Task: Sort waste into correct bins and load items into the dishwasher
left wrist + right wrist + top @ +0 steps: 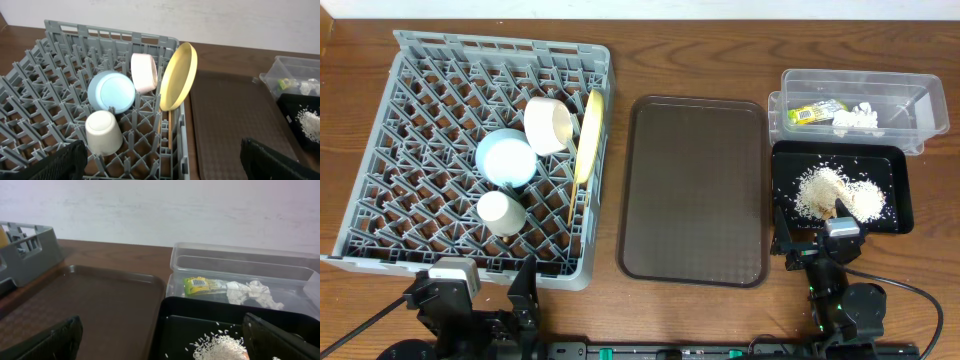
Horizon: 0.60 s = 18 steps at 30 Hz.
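Looking down from overhead, I see the grey dish rack [500, 45] on the left holding all the dishes. The yellow plate [588, 135] stands on edge along its right side, with the white bowl [550, 124] tipped over just beside it. The light blue bowl [505, 158] sits bottom up, the cream cup [502, 212] is nearer me, and the chopsticks [571, 205] lie by the plate's lower end. The brown serving tray [695, 190] sits mid-table. At right, the clear tub [910, 100] holds the snack wrapper [815, 112] and the tissue [857, 119]. The black tray [895, 190] in front of it holds the rice crumbs [840, 193]. The left gripper [485, 285] hangs at the rack's near edge and the right gripper [813, 245] at the black tray's near edge — both spread, gripping nothing.

My left wrist camera shows its fingers [55, 162] wide apart at the bottom corners, with the rack and dishes ahead.

My right wrist camera shows its fingers [50, 342] equally parted — crumbs low between them, wrapper and tissue in the tub beyond.
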Available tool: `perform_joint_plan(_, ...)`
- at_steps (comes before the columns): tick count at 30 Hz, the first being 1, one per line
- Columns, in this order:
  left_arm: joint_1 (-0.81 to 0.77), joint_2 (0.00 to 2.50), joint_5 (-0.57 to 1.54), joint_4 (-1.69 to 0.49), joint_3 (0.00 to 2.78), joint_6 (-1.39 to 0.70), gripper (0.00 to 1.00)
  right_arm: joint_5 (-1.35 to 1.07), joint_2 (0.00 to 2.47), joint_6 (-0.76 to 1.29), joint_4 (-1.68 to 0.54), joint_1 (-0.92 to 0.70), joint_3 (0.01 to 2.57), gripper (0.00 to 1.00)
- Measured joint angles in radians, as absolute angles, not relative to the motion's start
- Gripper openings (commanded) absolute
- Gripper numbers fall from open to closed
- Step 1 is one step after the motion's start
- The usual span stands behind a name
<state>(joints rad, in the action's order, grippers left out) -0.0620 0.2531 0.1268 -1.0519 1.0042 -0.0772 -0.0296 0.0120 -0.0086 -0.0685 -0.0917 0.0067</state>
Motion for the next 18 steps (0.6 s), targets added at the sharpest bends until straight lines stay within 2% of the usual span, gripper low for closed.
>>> perform_joint_plan(18,-0.062,0.252,0.127,-1.074,0.999,-0.077,0.98,-0.03,0.012,-0.009,-0.068,-0.092,0.007,0.99)
